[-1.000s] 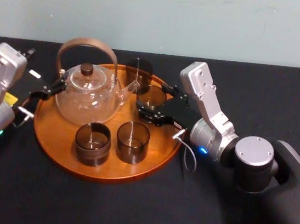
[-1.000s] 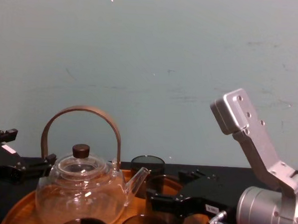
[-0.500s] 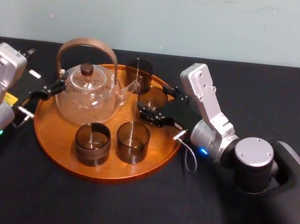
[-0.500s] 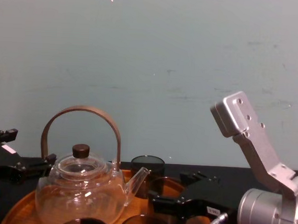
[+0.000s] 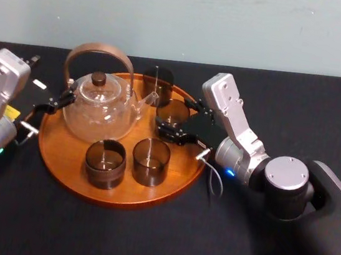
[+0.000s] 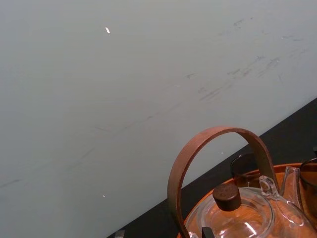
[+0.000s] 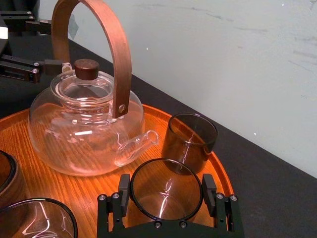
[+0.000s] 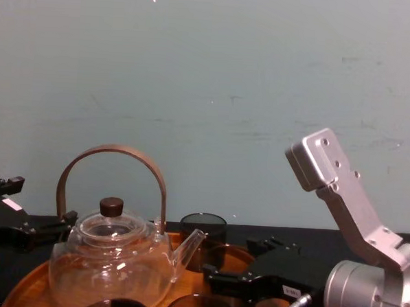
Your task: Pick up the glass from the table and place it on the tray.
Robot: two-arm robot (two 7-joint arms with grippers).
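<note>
At the left edge, the left gripper (image 5: 51, 103) hangs beside the tray (image 5: 66, 151), its fingers apart, close to the teapot (image 5: 97, 114). Right of centre, the glass (image 5: 174, 111) is on the tray's right part, just below another glass (image 5: 157, 83). The right gripper (image 7: 166, 194) is clamped on it, reaching in from the right.

The matte black counter (image 5: 142, 243) spreads wide in front of me. Directly on it, left of centre and toward its far edge, lies the round orange-brown wooden tray (image 5: 60, 151).
</note>
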